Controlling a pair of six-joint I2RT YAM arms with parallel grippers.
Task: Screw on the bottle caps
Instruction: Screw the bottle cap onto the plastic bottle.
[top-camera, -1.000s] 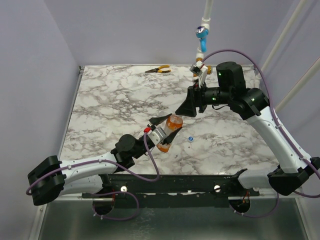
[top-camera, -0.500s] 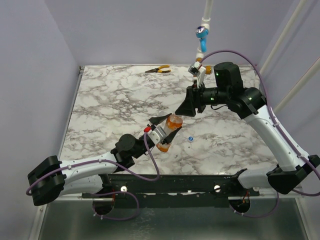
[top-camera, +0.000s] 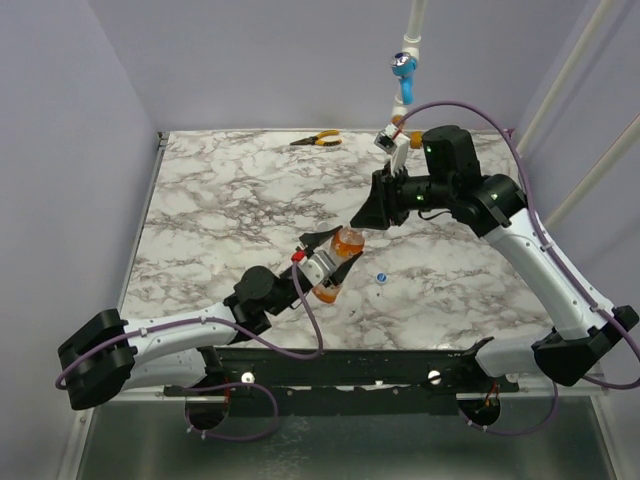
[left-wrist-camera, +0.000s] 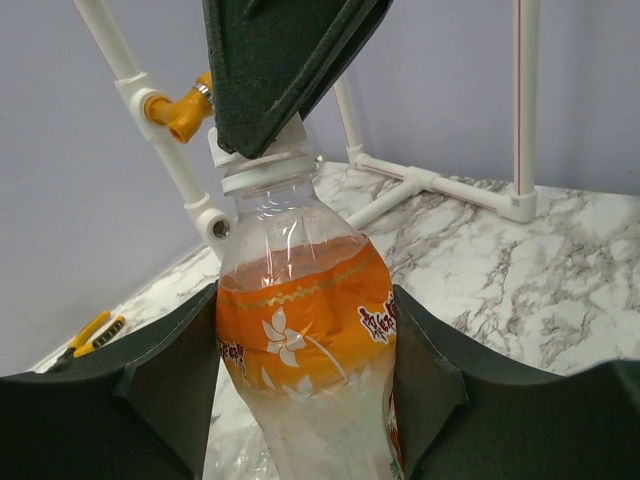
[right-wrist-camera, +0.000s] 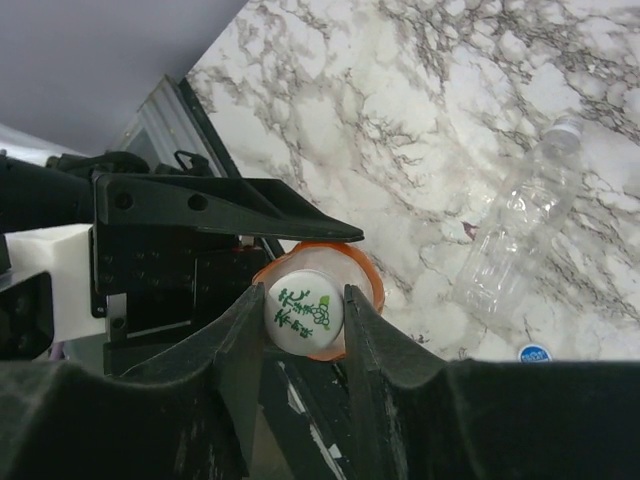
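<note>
**Whitish cap (right-wrist-camera: 305, 308) on the bottle (left-wrist-camera: 305, 320) neck, pinched by the right jaws**

White plastic printed in green, the cap sits square on top of the bottle's narrow neck. The right jaws come in from above and press on its rim from both sides, closed down to a narrow gap with the cap filling it. In the left wrist view their dark tips hide most of the cap, and only its lower edge and the neck ring show beneath them.

The bottle itself is clear and slim, with an orange flowered label band around the upper body. The left jaws clamp it around the middle, one dark pad flat against each side, so the body fills the space between them. From the overhead camera it is seen against the middle of the counter (top-camera: 200, 220), leaning with its neck towards the right arm. I cannot tell whether its base touches the marble.

The blue cap (top-camera: 381, 278) lies on the counter just to the right of the bottle, clear of both sets of jaws. The right wrist view shows an empty clear bottle (right-wrist-camera: 520, 240) lying on its side near that cap.

Orange-handled pliers (top-camera: 316, 140) rest at the far edge. Beyond that edge a white pipe frame (left-wrist-camera: 165, 150) carries a blue valve handle (top-camera: 403, 66) and an orange valve handle (left-wrist-camera: 180, 112).
</note>
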